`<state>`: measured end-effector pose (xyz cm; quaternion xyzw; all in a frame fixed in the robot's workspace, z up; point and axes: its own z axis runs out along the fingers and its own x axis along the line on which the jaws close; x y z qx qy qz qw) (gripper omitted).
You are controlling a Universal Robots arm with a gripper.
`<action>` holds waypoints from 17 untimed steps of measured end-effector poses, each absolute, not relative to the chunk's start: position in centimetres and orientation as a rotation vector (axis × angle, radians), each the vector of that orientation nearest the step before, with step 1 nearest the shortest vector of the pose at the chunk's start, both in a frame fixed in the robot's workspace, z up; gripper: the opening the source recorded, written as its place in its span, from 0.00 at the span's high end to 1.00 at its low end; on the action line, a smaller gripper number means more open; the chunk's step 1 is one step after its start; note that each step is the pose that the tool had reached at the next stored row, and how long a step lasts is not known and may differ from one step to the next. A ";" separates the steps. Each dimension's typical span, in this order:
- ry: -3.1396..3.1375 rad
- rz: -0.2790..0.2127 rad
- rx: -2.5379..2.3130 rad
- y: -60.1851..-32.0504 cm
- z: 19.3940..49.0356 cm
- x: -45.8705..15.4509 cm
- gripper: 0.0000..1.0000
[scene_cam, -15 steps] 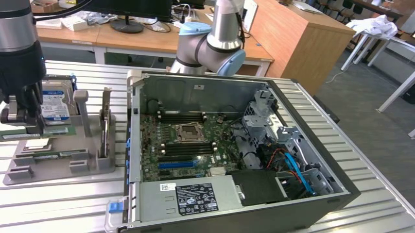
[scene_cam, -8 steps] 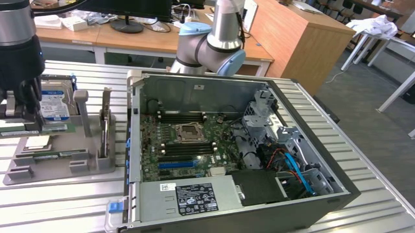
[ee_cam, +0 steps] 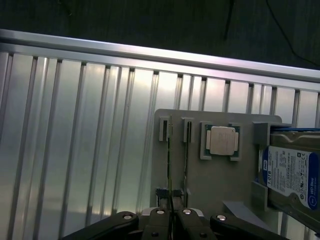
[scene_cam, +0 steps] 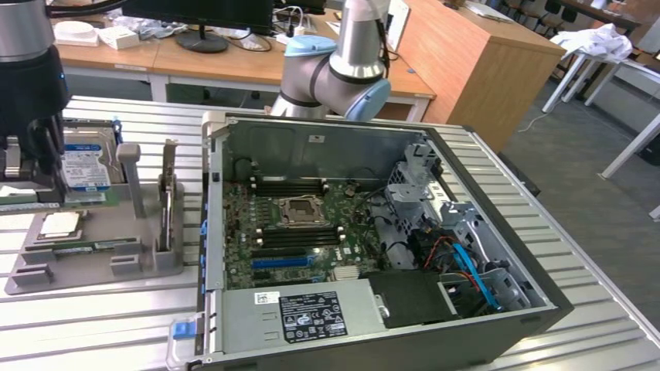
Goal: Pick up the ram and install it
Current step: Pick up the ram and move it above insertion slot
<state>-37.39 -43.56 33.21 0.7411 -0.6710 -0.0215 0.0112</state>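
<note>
Slatted metal bench (ee_cam: 75, 150), grey tray (ee_cam: 225, 185) on it; gripper (ee_cam: 171, 205) pinches the ram (ee_cam: 170, 165), edge-on. Likely light, stiff, fragile: hold by long edges, off the chips.

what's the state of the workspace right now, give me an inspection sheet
surface: slatted metal table bearing a grey tray and an open computer case
job's things: the ram seen edge-on in the hand; whether it has left its slot cannot be told; motherboard exposed in the case
clutter: processor chip, hard drive, second stick and upright card, all on the tray
hand: hand shut on the ram, over the tray
cables: blue and orange cables inside the case
surroundings: wooden desks and a monitor base behind the table
</note>
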 end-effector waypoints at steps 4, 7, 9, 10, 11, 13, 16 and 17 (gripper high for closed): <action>-2.093 -0.067 2.312 -43.6 33.7 -37.4 0.88; -2.093 -0.067 2.312 -43.6 34.1 -37.4 0.88; -2.093 -0.067 2.312 -43.6 34.3 -37.4 0.88; -2.093 -0.067 2.312 -43.6 34.4 -37.4 0.88; -2.093 -0.067 2.312 -43.6 34.5 -37.4 0.88; -2.093 -0.067 2.312 -43.6 34.7 -37.4 0.88; -2.093 -0.067 2.312 -43.6 35.0 -37.4 0.88; -2.093 -0.067 2.312 -43.6 35.1 -37.4 0.88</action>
